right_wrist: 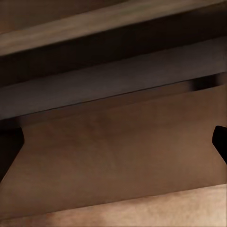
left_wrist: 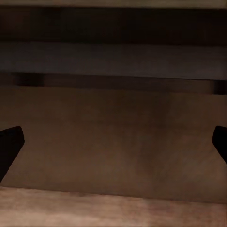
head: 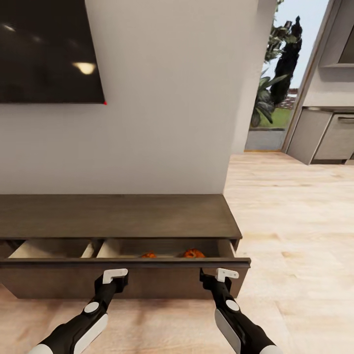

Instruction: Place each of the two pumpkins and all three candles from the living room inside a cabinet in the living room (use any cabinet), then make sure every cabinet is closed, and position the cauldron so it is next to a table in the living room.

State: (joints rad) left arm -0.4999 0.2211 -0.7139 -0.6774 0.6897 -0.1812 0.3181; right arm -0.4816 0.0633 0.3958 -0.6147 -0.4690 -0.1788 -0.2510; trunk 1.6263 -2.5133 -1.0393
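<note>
The long, low dark brown cabinet [head: 118,216] stands against the white wall, with its top drawer [head: 123,263] pulled out and the pale interior showing. Two orange pumpkins [head: 193,253] [head: 148,255] lie in the drawer's right compartment, partly hidden by the drawer front. My left gripper [head: 115,278] is open just in front of the drawer front, left of centre, with nothing in it. My right gripper [head: 219,275] is open at the drawer's right end. Both wrist views look straight at the brown front between spread fingers [left_wrist: 9,146] [right_wrist: 220,142]. The candles, cauldron and table are out of view.
A dark screen [head: 49,49] hangs on the wall above the cabinet. Pale wood floor [head: 295,236] stretches away to the right of the cabinet's end. Grey kitchen cabinets [head: 327,137] stand at the far right, beside a glazed opening with plants [head: 275,88].
</note>
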